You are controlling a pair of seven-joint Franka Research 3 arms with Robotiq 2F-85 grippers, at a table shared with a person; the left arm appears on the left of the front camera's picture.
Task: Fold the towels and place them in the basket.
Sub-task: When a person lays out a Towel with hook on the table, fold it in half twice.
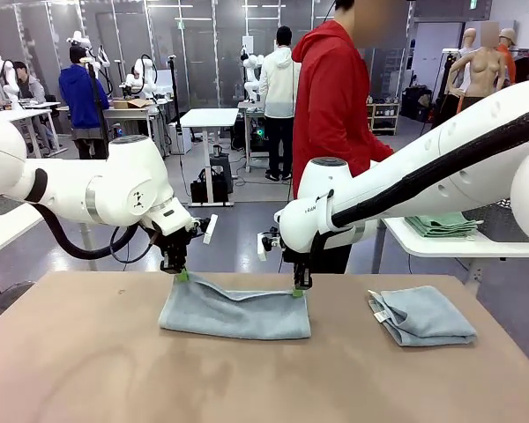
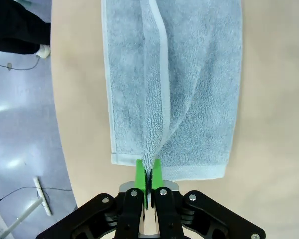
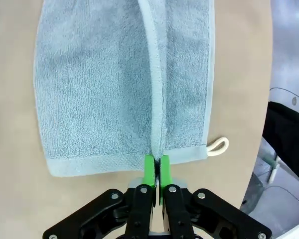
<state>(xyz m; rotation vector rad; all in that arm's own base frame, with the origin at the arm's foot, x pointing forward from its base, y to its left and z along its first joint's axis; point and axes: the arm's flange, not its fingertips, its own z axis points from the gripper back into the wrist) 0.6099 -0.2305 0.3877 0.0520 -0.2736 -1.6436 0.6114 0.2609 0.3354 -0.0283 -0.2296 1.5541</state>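
A pale blue-grey towel (image 1: 234, 313) lies on the table's far middle with its rear edge lifted. My left gripper (image 1: 182, 275) is shut on the towel's left rear corner, and my right gripper (image 1: 297, 292) is shut on its right rear corner. Seen from the left wrist, the green pads (image 2: 138, 172) pinch a raised fold of the towel (image 2: 189, 99). From the right wrist, the pads (image 3: 149, 168) clamp the towel (image 3: 99, 89) edge, with a small white loop tag (image 3: 218, 146) beside them. A second towel (image 1: 420, 315) lies folded at the right. The basket is out of view.
A person in a red top (image 1: 333, 106) stands behind the table's far edge. A white side table (image 1: 476, 242) at the right holds folded green cloths (image 1: 443, 226). Bare tan tabletop (image 1: 159, 379) stretches across the near side.
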